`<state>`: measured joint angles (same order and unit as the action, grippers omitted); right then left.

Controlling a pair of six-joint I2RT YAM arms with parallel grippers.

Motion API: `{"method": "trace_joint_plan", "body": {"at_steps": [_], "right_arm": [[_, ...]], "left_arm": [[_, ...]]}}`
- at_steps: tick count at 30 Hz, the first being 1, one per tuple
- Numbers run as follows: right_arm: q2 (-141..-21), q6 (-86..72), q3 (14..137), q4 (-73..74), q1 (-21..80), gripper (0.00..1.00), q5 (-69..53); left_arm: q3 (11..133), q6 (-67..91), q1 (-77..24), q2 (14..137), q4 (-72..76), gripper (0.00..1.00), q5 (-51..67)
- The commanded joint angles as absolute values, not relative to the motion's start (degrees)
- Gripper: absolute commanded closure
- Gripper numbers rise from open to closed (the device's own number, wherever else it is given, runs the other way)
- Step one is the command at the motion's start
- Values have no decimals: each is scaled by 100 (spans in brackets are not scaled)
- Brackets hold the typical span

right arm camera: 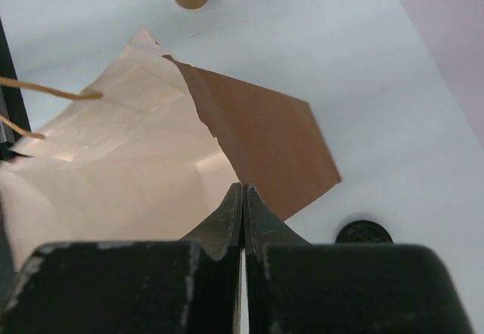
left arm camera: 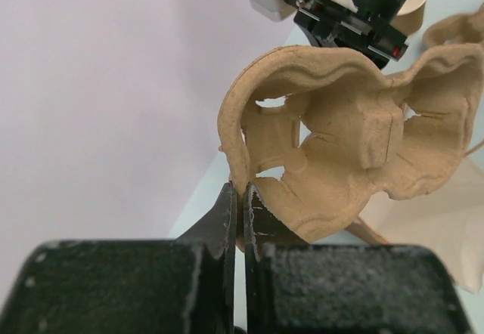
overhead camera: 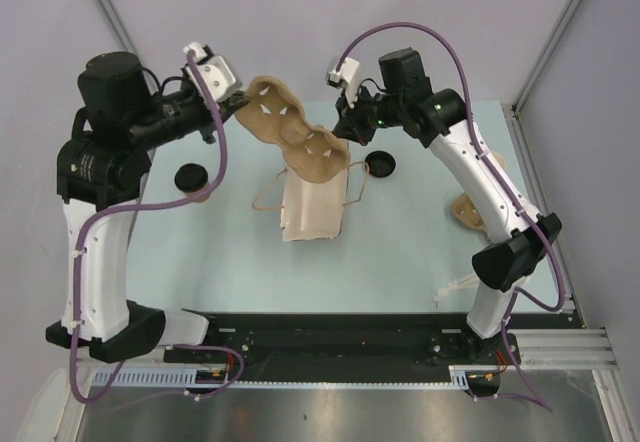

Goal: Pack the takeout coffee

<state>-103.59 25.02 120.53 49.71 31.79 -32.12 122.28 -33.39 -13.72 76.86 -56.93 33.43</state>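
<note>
My left arm [overhead camera: 95,252] and right arm [overhead camera: 485,177]: white shells, black joints, a purple cable [overhead camera: 222,132] along each. My left tool [left arm camera: 240,198] and right tool [right arm camera: 242,194] have scuffed black fingers [left arm camera: 223,224].

Lab test cell: aluminium frame posts [overhead camera: 560,32], plain walls [overhead camera: 300,12].

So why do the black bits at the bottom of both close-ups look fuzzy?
Left wrist view: the left pincer sits too near the lens, soft, while the carrier tray is sharp. Right wrist view: same with the right pincer; the paper bag glares pale.
</note>
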Motion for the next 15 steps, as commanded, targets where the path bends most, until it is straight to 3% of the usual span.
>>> {"method": "trace_joint_plan", "body": {"at_steps": [1,9,15], "right_arm": [[-10020,2312,12059,4728,3225,100,-2699],[-9975,2294,12076,4851,3243,100,-2654],[-10020,2206,12120,4904,3199,100,-2873]], "left_arm": [[12472,-4261,-2143,7638,-5581,100,2077],[11631,-5782,-4076,7278,-5353,100,-382],[10784,-6451,-4702,6952,-4711,100,-1160]]}}
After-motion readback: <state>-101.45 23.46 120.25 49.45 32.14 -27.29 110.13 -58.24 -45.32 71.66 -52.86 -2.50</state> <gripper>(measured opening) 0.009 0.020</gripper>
